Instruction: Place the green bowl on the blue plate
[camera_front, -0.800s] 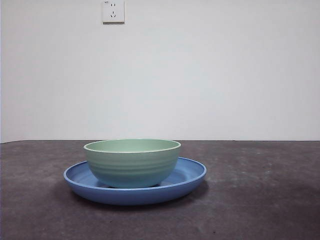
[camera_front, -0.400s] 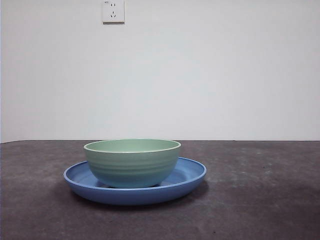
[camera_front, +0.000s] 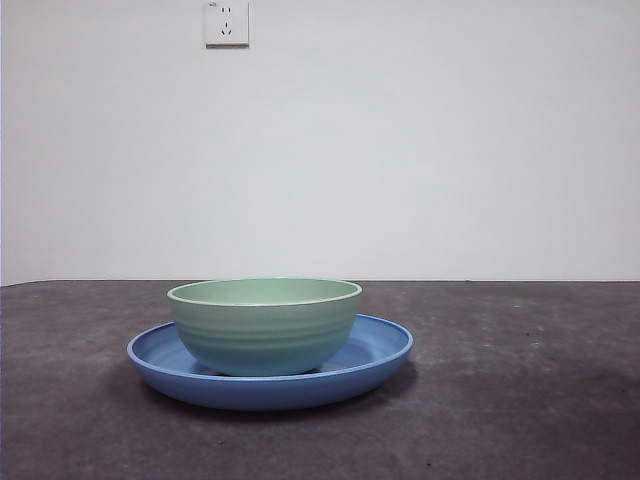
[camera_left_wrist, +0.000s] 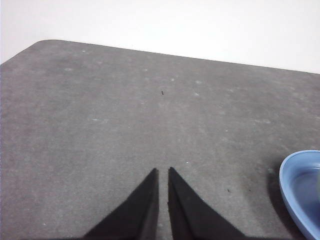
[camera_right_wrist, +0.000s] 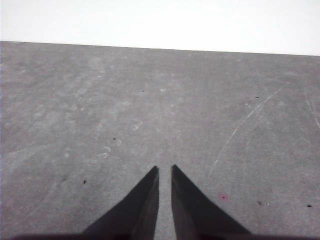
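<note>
The green bowl (camera_front: 264, 325) stands upright inside the blue plate (camera_front: 380, 352) on the dark grey table in the front view, left of centre. No arm shows in the front view. My left gripper (camera_left_wrist: 163, 171) is shut and empty above bare table; a part of the blue plate's rim (camera_left_wrist: 295, 187) shows at the edge of the left wrist view, apart from the jaws. My right gripper (camera_right_wrist: 165, 169) is shut and empty above bare table, with neither bowl nor plate in its view.
A white wall with a socket (camera_front: 226, 22) stands behind the table. The table's rounded far corner (camera_left_wrist: 42, 44) shows in the left wrist view. Scratches and specks mark the grey tabletop (camera_right_wrist: 240, 125) under the right gripper.
</note>
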